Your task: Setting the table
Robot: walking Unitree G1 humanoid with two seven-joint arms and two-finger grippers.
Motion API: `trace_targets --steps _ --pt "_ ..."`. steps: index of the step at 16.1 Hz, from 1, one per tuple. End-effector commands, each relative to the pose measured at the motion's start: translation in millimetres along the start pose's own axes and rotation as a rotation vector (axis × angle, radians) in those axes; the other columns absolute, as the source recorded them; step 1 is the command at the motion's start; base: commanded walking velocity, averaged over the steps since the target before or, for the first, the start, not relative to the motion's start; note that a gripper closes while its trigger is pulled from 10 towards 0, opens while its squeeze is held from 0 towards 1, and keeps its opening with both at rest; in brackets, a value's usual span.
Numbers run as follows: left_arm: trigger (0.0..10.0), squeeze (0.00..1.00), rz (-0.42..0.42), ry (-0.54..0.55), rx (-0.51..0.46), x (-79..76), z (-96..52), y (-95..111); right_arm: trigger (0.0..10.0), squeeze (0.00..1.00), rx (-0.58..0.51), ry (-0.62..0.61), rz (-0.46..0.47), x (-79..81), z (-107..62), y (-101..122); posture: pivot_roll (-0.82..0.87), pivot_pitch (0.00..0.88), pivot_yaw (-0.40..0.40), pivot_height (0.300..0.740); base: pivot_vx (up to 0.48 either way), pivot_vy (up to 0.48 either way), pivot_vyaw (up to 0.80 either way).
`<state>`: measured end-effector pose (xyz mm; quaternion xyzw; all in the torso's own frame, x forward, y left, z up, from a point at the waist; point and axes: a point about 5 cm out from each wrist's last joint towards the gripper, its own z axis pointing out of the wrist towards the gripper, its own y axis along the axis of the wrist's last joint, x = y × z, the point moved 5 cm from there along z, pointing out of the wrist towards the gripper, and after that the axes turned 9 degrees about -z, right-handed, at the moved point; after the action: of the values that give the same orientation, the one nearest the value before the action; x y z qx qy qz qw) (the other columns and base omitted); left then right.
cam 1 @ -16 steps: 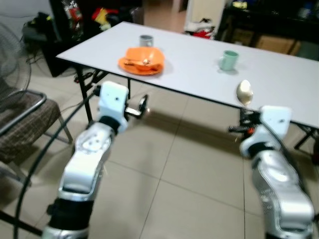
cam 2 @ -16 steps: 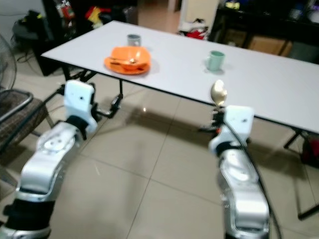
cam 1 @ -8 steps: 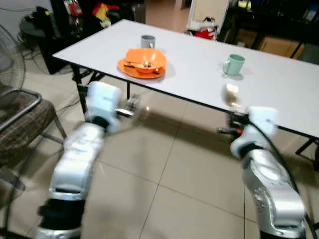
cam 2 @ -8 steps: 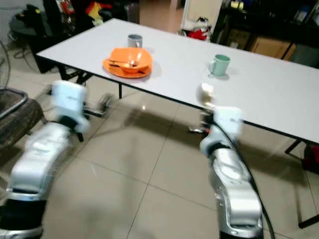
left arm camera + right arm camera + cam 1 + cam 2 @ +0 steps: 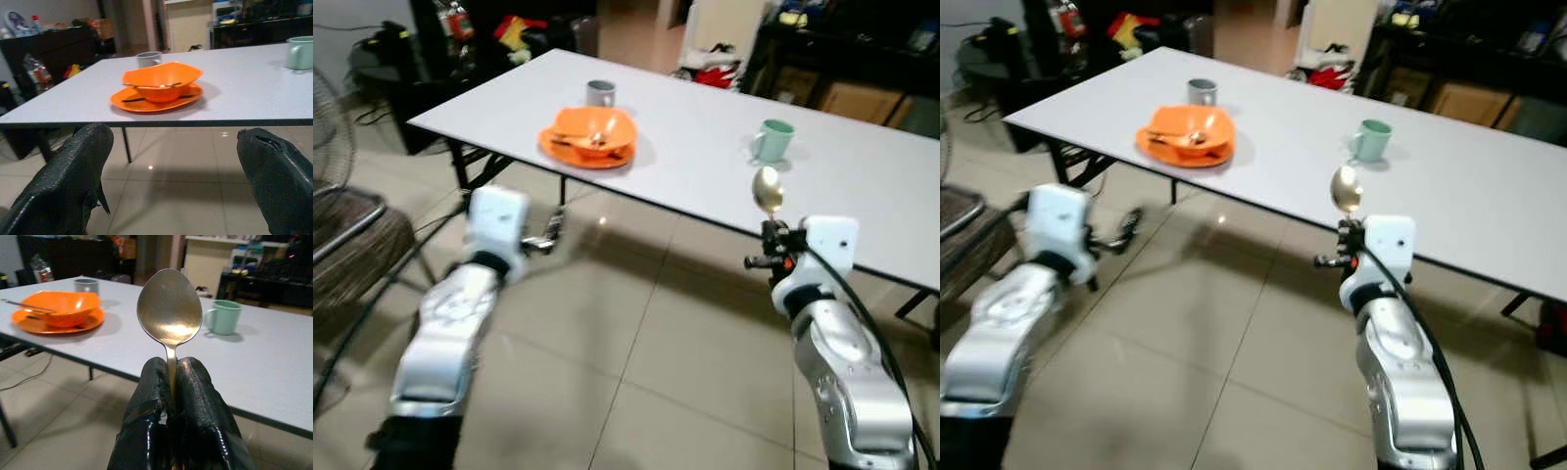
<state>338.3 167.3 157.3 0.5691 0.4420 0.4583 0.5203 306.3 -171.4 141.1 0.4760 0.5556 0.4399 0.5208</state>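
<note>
A silver spoon [image 5: 169, 313] points forward, about level, with its bowl ahead, and my right gripper [image 5: 168, 377] is shut on its handle, just short of the white table's [image 5: 705, 147] near edge. In the left eye view the spoon [image 5: 767, 190] shows in front of a green mug [image 5: 771, 139]. An orange bowl [image 5: 595, 127] holding cutlery rests on an orange plate [image 5: 156, 102], with a grey cup [image 5: 600, 93] behind it. My left gripper [image 5: 171, 161] is open and empty, low before the table edge, facing the bowl.
A chair [image 5: 347, 235] and a fan [image 5: 328, 117] stand at the left. Table legs [image 5: 465, 166] and cables run under the table's left end. Dark furniture and boxes [image 5: 842, 59] line the back. Tiled floor [image 5: 636, 372] lies between me and the table.
The view has shifted as I move toward the table. My left arm swung lower and further left. The right gripper still holds the spoon pointing forward, about level.
</note>
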Motion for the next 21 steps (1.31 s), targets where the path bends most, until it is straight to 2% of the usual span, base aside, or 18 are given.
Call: trace_targets --steps 1,8,12,21 --pt "10.0 0.00 0.000 -0.043 -0.016 -11.7 0.6 2.5 10.0 0.00 0.012 -0.035 -0.008 -13.3 -1.2 -6.8 0.09 0.000 -0.081 0.740 0.326 0.000 0.00" --pt "10.0 0.00 0.002 -0.050 -0.025 -13.6 1.8 5.0 10.0 0.00 0.023 -0.028 -0.007 -9.9 -1.9 -14.1 0.08 0.000 -0.077 0.740 0.322 0.000 0.00" --pt "10.0 0.00 -0.004 -0.056 -0.032 -16.0 3.6 7.4 10.0 0.00 0.022 -0.034 -0.008 -11.3 -0.5 -13.3 0.08 0.000 -0.073 0.740 0.322 0.000 -0.65" --pt "10.0 0.00 -0.001 -0.057 -0.035 -15.7 4.6 8.5 10.0 0.00 0.010 -0.035 -0.012 -10.9 1.4 -10.0 0.08 0.000 -0.069 0.740 0.323 0.000 0.00"
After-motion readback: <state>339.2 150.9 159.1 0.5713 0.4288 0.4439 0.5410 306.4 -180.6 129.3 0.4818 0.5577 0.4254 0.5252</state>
